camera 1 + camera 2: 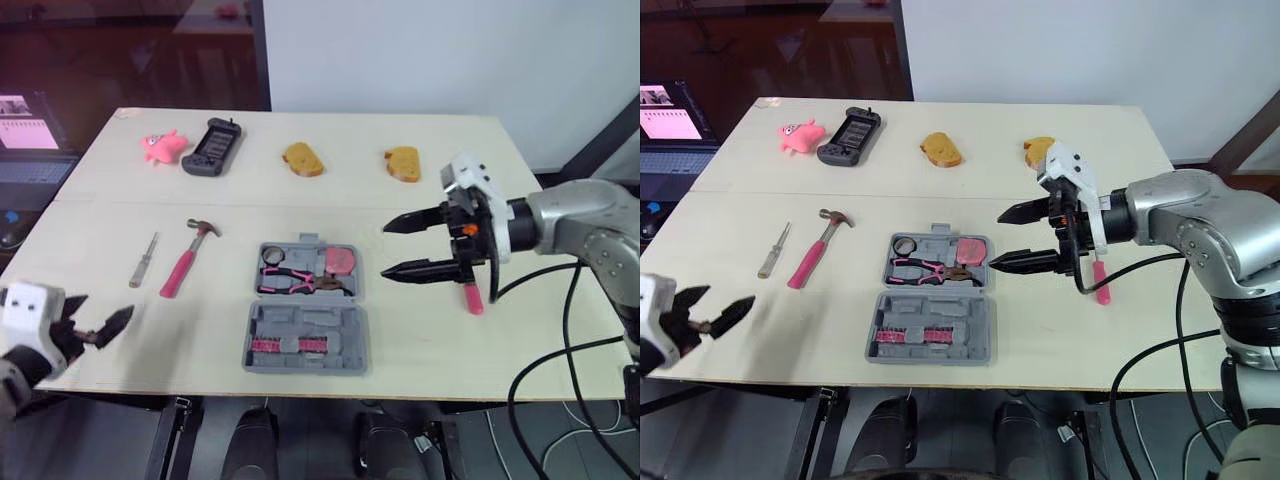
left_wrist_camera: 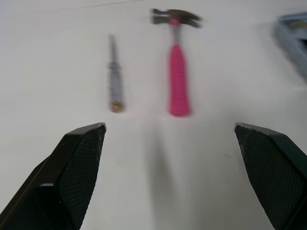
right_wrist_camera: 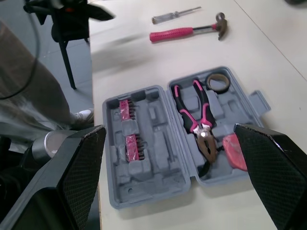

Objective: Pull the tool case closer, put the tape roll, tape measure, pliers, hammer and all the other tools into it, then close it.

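The tool case (image 1: 305, 312) lies open and flat on the bench (image 1: 420, 340). Its far half holds the tape roll (image 1: 272, 255), the pliers (image 1: 300, 283) and the pink tape measure (image 1: 340, 261); its near half holds a row of pink bits (image 1: 287, 345). To the left of the case lie the hammer (image 1: 185, 258) and, beyond it, the screwdriver (image 1: 145, 260), both apart from the case. The right hand (image 1: 385, 250) hovers just right of the case, fingers spread wide and holding nothing, with a pink-handled tool (image 1: 472, 298) on the bench beneath it. The left hand (image 1: 100, 316) is well to the case's left, past the hammer, also wide open and empty.
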Available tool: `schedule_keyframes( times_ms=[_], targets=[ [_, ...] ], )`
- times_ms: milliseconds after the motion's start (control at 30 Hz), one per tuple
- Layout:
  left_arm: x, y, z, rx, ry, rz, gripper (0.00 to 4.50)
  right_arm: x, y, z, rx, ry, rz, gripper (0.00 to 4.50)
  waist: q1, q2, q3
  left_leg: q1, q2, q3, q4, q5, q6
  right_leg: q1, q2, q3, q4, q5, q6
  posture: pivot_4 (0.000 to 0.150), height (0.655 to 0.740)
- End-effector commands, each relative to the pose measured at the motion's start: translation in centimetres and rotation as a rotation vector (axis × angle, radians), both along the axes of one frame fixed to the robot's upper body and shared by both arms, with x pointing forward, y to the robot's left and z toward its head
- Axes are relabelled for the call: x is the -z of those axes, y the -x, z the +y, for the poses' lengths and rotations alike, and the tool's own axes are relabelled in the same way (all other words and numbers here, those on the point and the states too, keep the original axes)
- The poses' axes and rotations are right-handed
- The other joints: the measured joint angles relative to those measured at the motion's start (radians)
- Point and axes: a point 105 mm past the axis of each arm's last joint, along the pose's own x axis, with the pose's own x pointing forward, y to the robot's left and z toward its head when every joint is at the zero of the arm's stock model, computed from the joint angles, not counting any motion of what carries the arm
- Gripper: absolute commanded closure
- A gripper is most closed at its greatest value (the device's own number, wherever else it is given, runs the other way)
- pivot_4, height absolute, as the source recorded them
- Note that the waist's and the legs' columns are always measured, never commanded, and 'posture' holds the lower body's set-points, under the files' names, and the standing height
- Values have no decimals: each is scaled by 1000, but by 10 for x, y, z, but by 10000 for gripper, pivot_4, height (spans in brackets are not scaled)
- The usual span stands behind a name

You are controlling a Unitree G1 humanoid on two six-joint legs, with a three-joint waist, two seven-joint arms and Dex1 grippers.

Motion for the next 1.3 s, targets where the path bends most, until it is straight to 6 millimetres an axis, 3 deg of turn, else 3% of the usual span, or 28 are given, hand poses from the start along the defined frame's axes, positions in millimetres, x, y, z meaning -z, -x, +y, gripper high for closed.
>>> schedule_keyframes(
  times_ms=[33,133,267,367,633,867,967,1200,1300],
  targets=[
    [-1,-20,23,-111,-61,47,0,-14,8,7,-22,-21,-66,114,0,0,0,0,0,0,0,0,0,0,0,0,0,0,0,1500,7207],
    [3,-43,33,-145,-68,118,0,-14,9,10,-12,-28,-83,114,0,0,0,0,0,0,-1,0,0,0,0,0,0,0,1,1500,7207],
    [4,-86,24,-95,30,188,0,-12,12,13,-2,-24,-83,114,4,-1,0,-1,0,0,-1,0,-1,-1,0,-1,2,2,3,1500,7207],
    [4,-103,21,-76,25,210,0,-13,11,14,12,-27,-100,114,1,-2,-1,-1,0,0,0,1,-1,-1,1,-1,2,2,4,1500,7207],
    [13,-133,10,-99,46,250,0,-16,5,10,80,-47,-126,114,-5,-2,0,-1,0,0,-2,1,-1,-4,1,-1,6,5,9,1500,7207],
    [33,-139,3,-141,90,281,0,-17,-2,6,110,-40,-154,114,1,-3,0,-3,0,0,2,1,-1,-5,1,-1,9,5,9,1500,7207],
    [43,-139,2,-157,98,288,8338,-17,-4,5,120,-37,-163,0,0,-3,0,-3,0,0,2,1,-1,-7,1,-1,12,5,9,1500,7207],
    [51,-136,2,-181,115,306,44530,-17,-6,-1,146,-16,-174,0,1,-3,0,-3,0,0,2,1,-1,-8,1,0,14,5,9,1500,7207],
    [46,-137,4,-185,119,298,44869,-17,-7,-2,153,-12,-178,0,1,-3,0,-3,0,0,3,1,-1,-7,1,0,14,5,9,1500,7207]
  ],
)
